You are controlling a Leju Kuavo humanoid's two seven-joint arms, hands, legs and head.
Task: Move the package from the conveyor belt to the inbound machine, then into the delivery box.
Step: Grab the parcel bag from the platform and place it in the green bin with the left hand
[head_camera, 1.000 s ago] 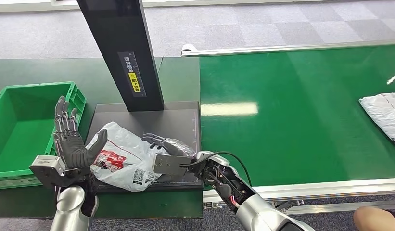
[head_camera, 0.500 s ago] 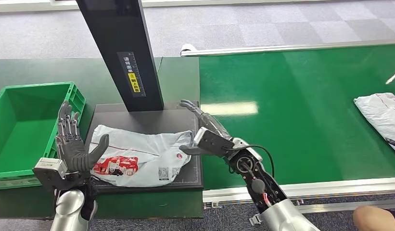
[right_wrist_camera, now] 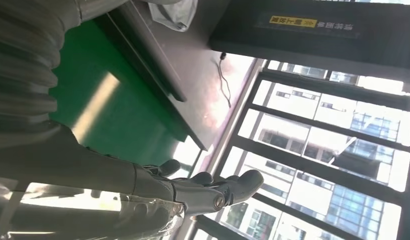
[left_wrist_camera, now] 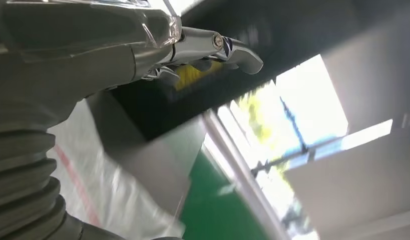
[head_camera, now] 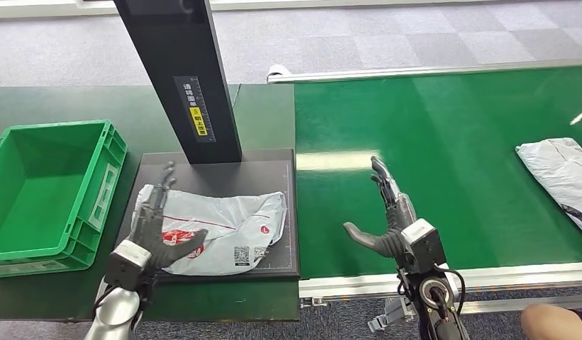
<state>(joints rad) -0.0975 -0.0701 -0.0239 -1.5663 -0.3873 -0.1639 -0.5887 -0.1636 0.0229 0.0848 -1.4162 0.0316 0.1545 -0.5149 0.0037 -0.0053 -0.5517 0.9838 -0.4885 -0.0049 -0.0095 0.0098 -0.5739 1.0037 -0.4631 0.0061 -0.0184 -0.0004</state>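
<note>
White package [head_camera: 215, 231] lying flat on the dark platform of the inbound machine [head_camera: 273, 166], printed side up, with red graphic and small codes toward the near edge. Lay in front of the machine's black upright column [head_camera: 185, 78], which bore a yellow-and-white label [head_camera: 196, 106]. In the left wrist view, seen as a blurred white sheet with a thin red line [left_wrist_camera: 88, 185] beside the dark platform.

Left hand [head_camera: 159, 230] positioned over the package's left end, fingers [head_camera: 160, 188] spread and extended toward the column, thumb reaching over the red graphic; released, grasping nothing. Whether the palm touched the bag could not be told. In the left wrist view, shown as grey ribbed cover and fingertips [left_wrist_camera: 240, 52] before the column's yellow label.

Right hand [head_camera: 390, 223] raised above the green conveyor belt [head_camera: 451, 127], to the right of the platform and well apart from the package; fingers straight and apart, thumb out to the side, holding nothing. In the right wrist view, fingers [right_wrist_camera: 232, 186] extended in the open, with the belt and the platform edge beyond.

Green delivery box [head_camera: 103, 188] set just left of the platform on the dark green table [head_camera: 47, 106]. Second pale package [head_camera: 561, 173] resting on the belt at its far right edge. Part of a person [head_camera: 553, 322] visible at the lower right corner.
</note>
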